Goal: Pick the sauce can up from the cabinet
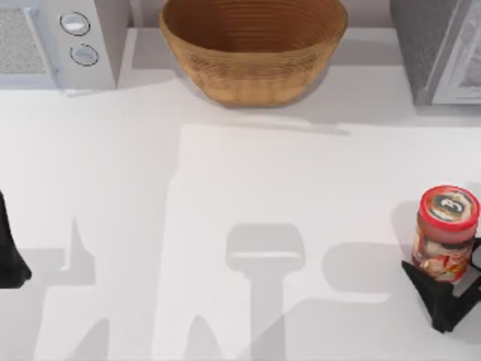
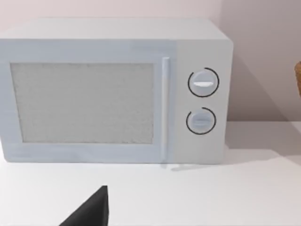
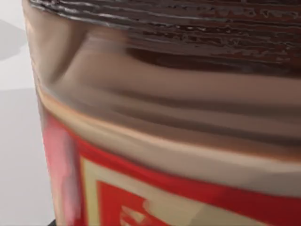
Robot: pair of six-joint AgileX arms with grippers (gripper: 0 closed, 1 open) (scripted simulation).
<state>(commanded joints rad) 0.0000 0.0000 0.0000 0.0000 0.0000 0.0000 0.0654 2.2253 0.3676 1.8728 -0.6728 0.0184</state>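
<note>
The sauce can (image 1: pixel 446 235) is a small upright cylinder with a red lid and a red, white and tan label, at the table's right side toward the front. My right gripper (image 1: pixel 443 263) reaches in from the lower right, one black finger on each side of the can's body, shut on it. The can's label and ribbed rim (image 3: pixel 164 141) sit very close in the right wrist view. The cabinet (image 1: pixel 425 45), grey speckled with a white-framed front, stands at the back right, well apart from the can. My left gripper (image 1: pixel 10 259) is parked at the left edge.
A large woven basket (image 1: pixel 252 49) sits at the back centre. A pale microwave with two round knobs (image 1: pixel 79 37) (image 2: pixel 113 94) stands at the back left. White tabletop (image 1: pixel 248 188) stretches between the arms.
</note>
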